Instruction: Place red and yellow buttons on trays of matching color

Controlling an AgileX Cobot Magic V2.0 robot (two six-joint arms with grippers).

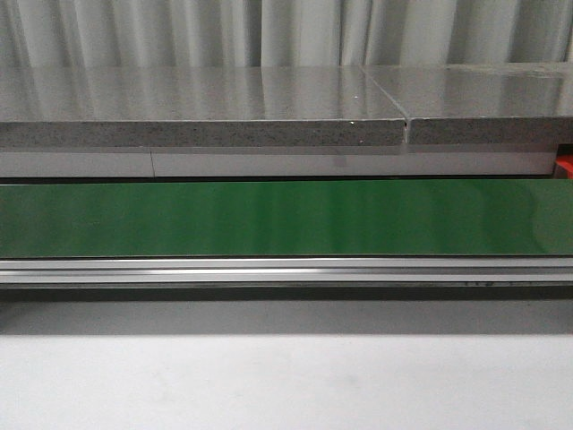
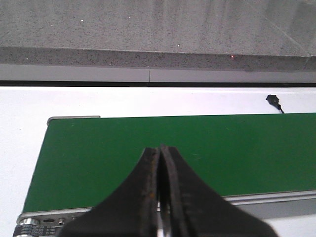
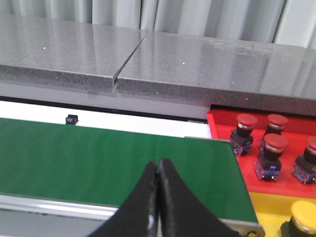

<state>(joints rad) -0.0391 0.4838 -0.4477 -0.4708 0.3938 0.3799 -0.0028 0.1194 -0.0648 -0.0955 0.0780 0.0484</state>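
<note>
Both tools closed, empty: left tool (image 2: 159, 163) & right tool (image 3: 158, 174) over green belt (image 1: 286, 218). Red tray (image 3: 276, 168) w/ red buttons (image 3: 274, 148) mid-right of frame; yellow button (image 3: 302, 217) lower right.

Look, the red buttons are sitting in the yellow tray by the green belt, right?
Not quite. In the right wrist view the red buttons sit in the red tray, beside the green belt. The yellow tray holds a yellow button.

The green belt (image 1: 286, 218) is seen head-on, low & close, from the front cam, w/ each end looked down on from a wrist cam.
</note>
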